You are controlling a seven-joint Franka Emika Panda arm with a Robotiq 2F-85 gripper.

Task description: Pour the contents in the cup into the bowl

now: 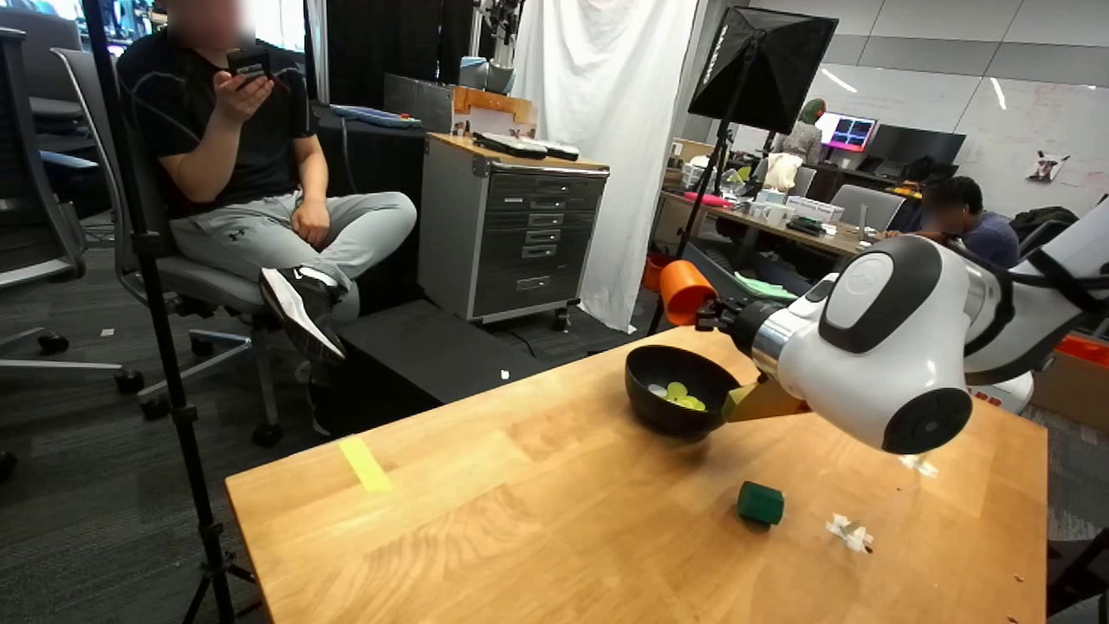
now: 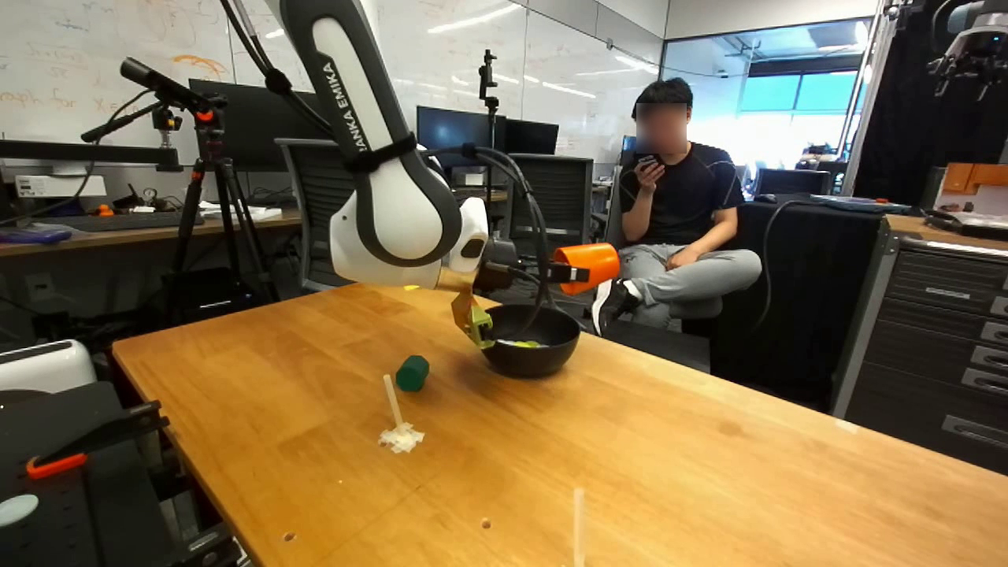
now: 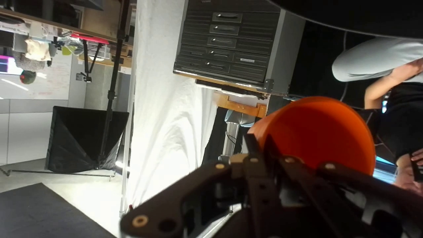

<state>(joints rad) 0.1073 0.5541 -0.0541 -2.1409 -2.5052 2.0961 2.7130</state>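
The cup (image 2: 589, 266) hangs in the air on its side, held by the gripper (image 3: 262, 143); it is orange and tapered, and its mouth faces back toward the wrist, so that the wrist view looks into it; the inner wall shows orange there, though the gripper covers part of it; the jaws stand narrow, pinched on the cup's wall near the rim, with one finger outside and what appears to be the other within the mouth; in both exterior views the cup shows higher than the bowl (image 1: 667, 423) and apart from it; the bowl, black and round, stands upright on the wooden table (image 1: 476, 520); the contents (image 1: 683, 399), small yellow-green bits, lie inside it, with a whitish piece (image 1: 658, 391) beside them.

The arm (image 1: 884, 321) reaches in over the table; beneath its wrist a yellow-green part (image 2: 480, 327) shows just beside the bowl's rim, and whether the two touch cannot be told; a green block (image 1: 761, 503) lies near the bowl; a strip of yellow tape (image 1: 366, 464) is stuck by the table's edge, well apart from both; beyond the table a person (image 2: 685, 205) in a black shirt sits with a phone (image 2: 647, 162) raised.
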